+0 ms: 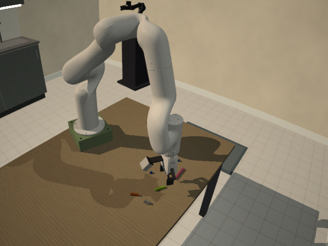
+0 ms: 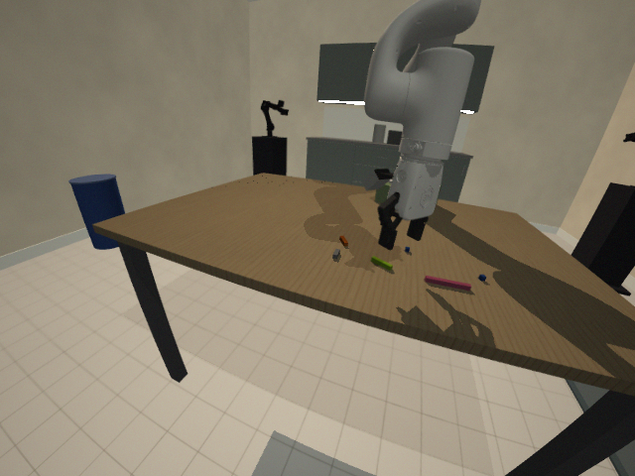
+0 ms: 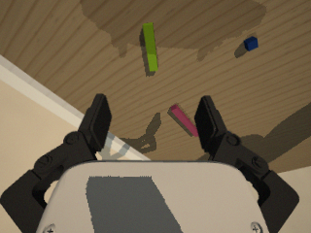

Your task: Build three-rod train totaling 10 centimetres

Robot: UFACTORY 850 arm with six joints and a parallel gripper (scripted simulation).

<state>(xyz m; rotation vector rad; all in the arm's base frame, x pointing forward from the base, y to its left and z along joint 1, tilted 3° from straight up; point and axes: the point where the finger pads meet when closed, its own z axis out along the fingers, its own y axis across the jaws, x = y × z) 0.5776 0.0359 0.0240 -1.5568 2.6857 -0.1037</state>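
My gripper (image 1: pixel 165 175) (image 2: pixel 402 239) (image 3: pixel 154 106) is open and empty above the table. A lime rod (image 1: pixel 160 188) (image 2: pixel 382 263) (image 3: pixel 150 48) lies ahead of the fingers in the wrist view. A pink rod (image 1: pixel 180 173) (image 2: pixel 446 283) (image 3: pixel 184 119) lies below, partly hidden by the right finger there. One blue rod (image 1: pixel 150 172) (image 2: pixel 407 249) (image 3: pixel 251 44) lies on the lime rod's inner side. Another blue rod (image 1: pixel 178 160) (image 2: pixel 482 278) lies near the pink rod's far end. An orange rod (image 1: pixel 135 194) (image 2: pixel 343 240) and a grey rod (image 1: pixel 147 202) (image 2: pixel 336 253) lie apart from each other. No rods touch.
The wooden table (image 1: pixel 66 211) (image 2: pixel 230 230) carries the rods; its edge runs near the pink, lime and grey rods. The arm's green base block (image 1: pixel 95 140) stands at the back. Arm shadows fall across the table. A blue bin (image 2: pixel 99 209) stands beyond the table.
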